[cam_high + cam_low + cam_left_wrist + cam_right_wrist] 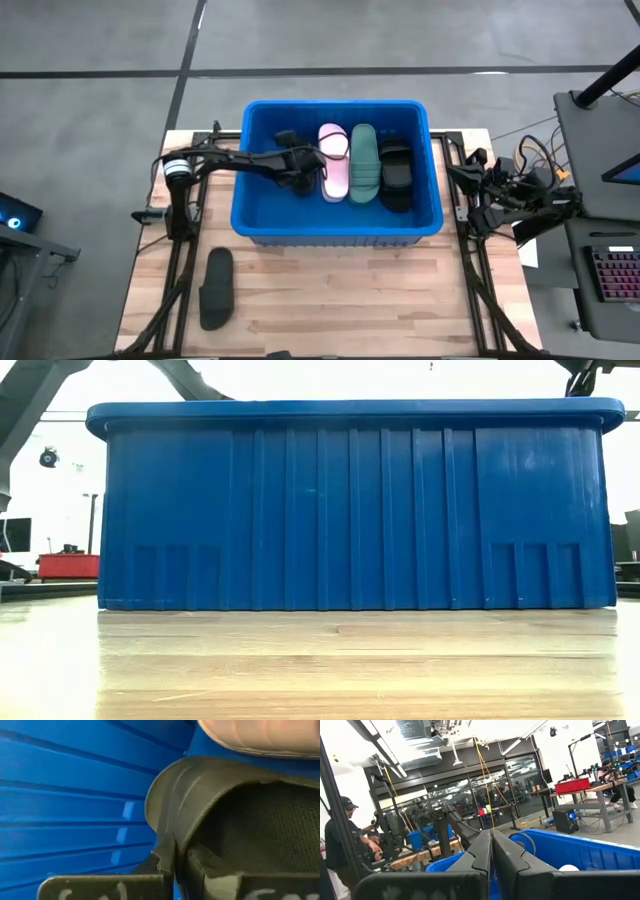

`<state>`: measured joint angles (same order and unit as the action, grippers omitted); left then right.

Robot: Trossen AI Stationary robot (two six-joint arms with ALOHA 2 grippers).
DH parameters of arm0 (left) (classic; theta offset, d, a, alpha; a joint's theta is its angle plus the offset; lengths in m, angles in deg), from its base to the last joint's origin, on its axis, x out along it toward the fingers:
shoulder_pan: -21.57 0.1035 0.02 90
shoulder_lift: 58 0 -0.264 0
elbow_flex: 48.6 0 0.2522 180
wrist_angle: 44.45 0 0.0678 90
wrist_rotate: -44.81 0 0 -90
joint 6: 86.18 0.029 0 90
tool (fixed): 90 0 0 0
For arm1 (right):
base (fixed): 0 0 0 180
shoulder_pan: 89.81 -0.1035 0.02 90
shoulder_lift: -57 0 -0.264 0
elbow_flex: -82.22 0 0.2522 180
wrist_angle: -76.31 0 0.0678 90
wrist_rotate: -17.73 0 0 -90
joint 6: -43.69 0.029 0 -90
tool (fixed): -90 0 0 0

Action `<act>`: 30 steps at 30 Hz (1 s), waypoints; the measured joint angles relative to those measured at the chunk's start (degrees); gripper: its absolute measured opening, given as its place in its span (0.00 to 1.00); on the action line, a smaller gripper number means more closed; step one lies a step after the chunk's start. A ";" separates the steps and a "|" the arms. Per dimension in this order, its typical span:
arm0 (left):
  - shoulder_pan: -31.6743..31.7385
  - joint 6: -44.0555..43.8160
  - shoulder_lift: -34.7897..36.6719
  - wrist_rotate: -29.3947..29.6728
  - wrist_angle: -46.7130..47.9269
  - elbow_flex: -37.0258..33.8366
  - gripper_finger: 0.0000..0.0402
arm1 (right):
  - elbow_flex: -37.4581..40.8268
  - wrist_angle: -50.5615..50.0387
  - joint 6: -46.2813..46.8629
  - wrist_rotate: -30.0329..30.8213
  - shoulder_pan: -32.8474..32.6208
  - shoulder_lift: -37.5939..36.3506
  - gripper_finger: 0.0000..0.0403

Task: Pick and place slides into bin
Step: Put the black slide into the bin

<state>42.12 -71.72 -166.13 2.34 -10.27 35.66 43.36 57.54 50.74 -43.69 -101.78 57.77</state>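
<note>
The blue bin (258, 222) stands mid-table and fills the low view (350, 510). Inside it lie a pale pink slide (334, 160), a dark green slide (364, 162) and a black slide (396, 175), side by side. My left gripper (306, 168) reaches into the bin's left half and is shut on another black slide (210, 785), next to the pink one (265, 735). One more black slide (216, 288) lies flat on the table near the front left. My right gripper (491, 845) is shut and empty, parked beyond the bin's right wall (472, 190). My left gripper pinches the black slide's wide ribbed strap at its side edge (167, 847), one finger (250, 885) inside the strap's arch and the other (100, 887) outside. The fingers slant down from the table's left. Whether the slide rests on the bin floor does not show.
The bin's tall ribbed walls (70, 795) surround my left gripper closely. Bare wooden table (330, 300) stretches in front of the bin. A desk with a keyboard (610, 275) stands past the table's right edge, and a person (342, 840) is in the room behind.
</note>
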 joint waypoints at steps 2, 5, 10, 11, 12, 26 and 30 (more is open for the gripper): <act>0.00 0.00 -0.46 -0.25 -0.10 0.00 0.00 | 0.00 -0.02 0.02 -0.02 0.02 0.00 0.02; 0.10 1.36 -0.84 -1.36 -0.57 0.00 0.02 | 0.00 -0.01 0.06 -0.02 0.02 0.00 0.02; 1.25 2.60 -0.85 -4.04 -0.91 0.00 0.16 | 0.00 -0.02 0.44 -0.04 0.00 0.00 0.02; 1.50 2.62 -0.81 -4.09 -0.91 0.00 0.20 | 0.00 -0.02 0.44 -0.04 0.00 0.00 0.02; 1.71 2.62 -0.72 -4.11 -0.89 0.00 0.24 | 0.00 -0.02 0.45 -0.04 0.01 0.00 0.02; 3.22 7.26 5.78 -22.84 1.48 0.11 0.50 | 0.00 -0.28 0.40 -0.05 0.01 0.00 0.02; 3.94 8.63 5.94 -22.84 1.28 0.11 0.50 | 0.00 -0.28 0.00 -0.04 0.00 0.00 0.02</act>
<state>46.06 -63.09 -160.19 -20.50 -8.99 35.77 43.36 57.25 50.74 -43.74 -101.78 57.77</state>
